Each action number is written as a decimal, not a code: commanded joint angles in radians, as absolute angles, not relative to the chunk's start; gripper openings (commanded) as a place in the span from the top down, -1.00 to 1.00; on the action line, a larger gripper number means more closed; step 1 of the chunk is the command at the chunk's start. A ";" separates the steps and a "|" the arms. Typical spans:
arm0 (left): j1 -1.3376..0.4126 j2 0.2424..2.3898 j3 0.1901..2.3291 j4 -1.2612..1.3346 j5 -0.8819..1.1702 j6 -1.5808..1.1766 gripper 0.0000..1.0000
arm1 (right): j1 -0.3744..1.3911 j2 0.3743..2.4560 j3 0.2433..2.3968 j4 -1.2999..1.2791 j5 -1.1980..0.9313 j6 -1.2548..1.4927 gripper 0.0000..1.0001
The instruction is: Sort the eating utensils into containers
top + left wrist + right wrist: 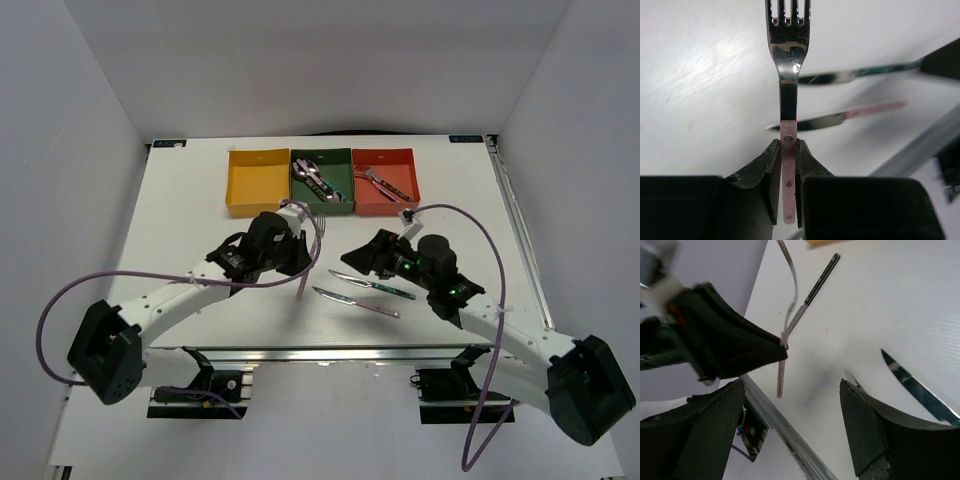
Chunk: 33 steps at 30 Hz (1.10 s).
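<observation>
My left gripper (303, 262) (788, 150) is shut on the pink handle of a fork (314, 250) (788, 75), held above the table with its tines toward the bins. Three knives lie on the table: a teal-handled knife (372, 285) (860, 74), a pink-handled knife (355, 302) (840, 117) and a black-handled knife. My right gripper (358, 260) (790, 410) hangs open high above the table, holding nothing. At the back stand the yellow bin (244, 180), the green bin (340, 168) with spoons and the red bin (400, 165) with forks.
The table's metal front rail (320, 352) (785, 430) runs well away from both grippers. The two arms' grippers are near each other at mid-table; the left gripper's black body (725, 345) fills the left of the right wrist view. Purple cables (470, 215) loop over the arms.
</observation>
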State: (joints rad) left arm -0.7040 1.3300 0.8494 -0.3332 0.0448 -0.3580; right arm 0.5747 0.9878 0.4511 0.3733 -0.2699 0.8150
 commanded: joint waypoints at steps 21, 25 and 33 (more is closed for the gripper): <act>-0.712 1.210 0.788 0.074 0.304 -0.538 1.00 | 0.773 1.362 0.745 0.511 -0.023 0.839 0.36; -0.712 1.204 0.837 -0.027 0.207 -0.512 -0.96 | 0.772 1.368 0.779 0.473 -0.005 0.750 1.00; -0.712 1.065 0.968 -0.509 -0.356 -0.421 -0.96 | 0.526 1.714 1.448 -0.090 -0.149 0.029 1.00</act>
